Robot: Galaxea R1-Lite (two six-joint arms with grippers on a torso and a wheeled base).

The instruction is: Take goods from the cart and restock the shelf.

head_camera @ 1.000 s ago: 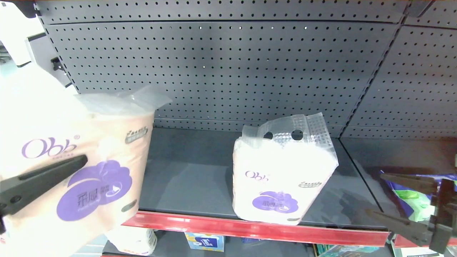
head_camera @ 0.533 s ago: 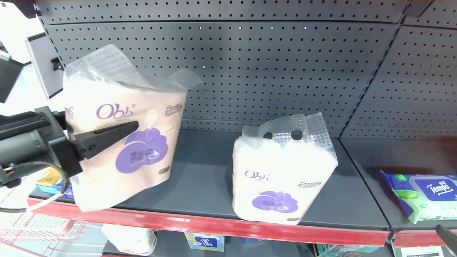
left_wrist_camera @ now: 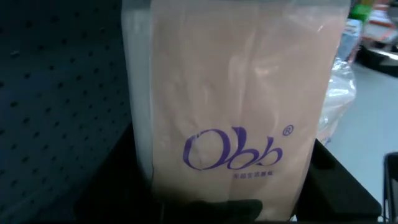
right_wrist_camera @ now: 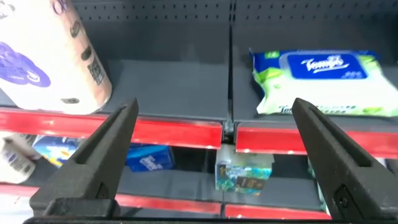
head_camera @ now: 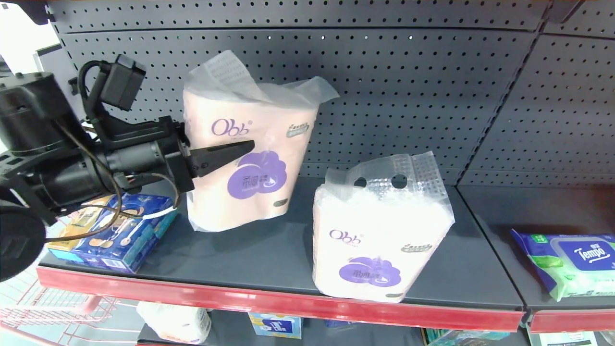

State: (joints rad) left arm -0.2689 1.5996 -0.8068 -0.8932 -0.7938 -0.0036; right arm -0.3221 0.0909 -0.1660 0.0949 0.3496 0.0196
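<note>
Clamping pink tissue pack point(head_camera: 259, 120) upright between left end effector point(head_camera: 247, 146) fingers, above the shelf point(head_camera: 269, 250); second pack point(head_camera: 379, 240) beyond its fingertips. Holding right end effector point(right_wrist_camera: 214, 115) wide open, empty.

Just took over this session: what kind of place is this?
Probably a shop aisle: a pegboard-backed shelf with a red front rail, a wrapped toilet paper pack, and a wet wipes pack.

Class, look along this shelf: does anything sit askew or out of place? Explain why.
The blue box at the left end of the shelf lies flat, skewed to the red front edge. The tissue pack held in the left pincer leans slightly, likely mid-placement.
</note>
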